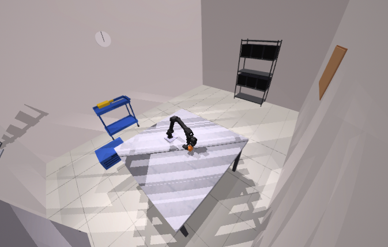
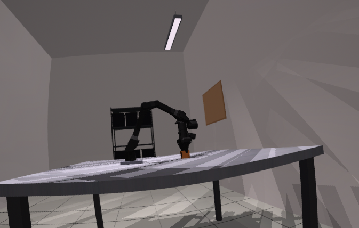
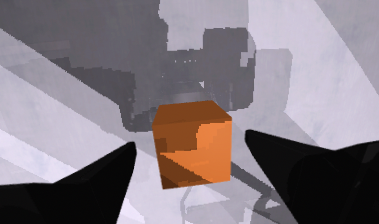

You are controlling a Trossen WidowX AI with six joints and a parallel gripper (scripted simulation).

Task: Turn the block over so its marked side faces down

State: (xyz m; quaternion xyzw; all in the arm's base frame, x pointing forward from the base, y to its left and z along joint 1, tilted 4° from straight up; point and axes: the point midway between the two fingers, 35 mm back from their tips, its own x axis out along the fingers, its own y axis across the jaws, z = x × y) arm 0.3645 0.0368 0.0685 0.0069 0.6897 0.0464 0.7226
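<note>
The orange block (image 1: 190, 148) (image 2: 185, 155) (image 3: 210, 150) rests on the table (image 1: 175, 196) (image 2: 146, 186). Shadow and light patches cross its upper face in the wrist view, and I cannot make out which side is marked. My gripper (image 1: 189, 146) (image 2: 185, 151) (image 3: 191, 141) is open and points down over the block. In the wrist view its two black fingertips stand left and right of the block, with a gap on each side. The block's underside is hidden.
The arm's base plate (image 1: 170, 138) (image 2: 131, 162) sits on the table, behind the block in the top view. A blue cart (image 1: 121, 124) and a blue drawer unit (image 1: 108, 154) stand beside the table. A black shelf rack (image 1: 255, 73) stands farther back.
</note>
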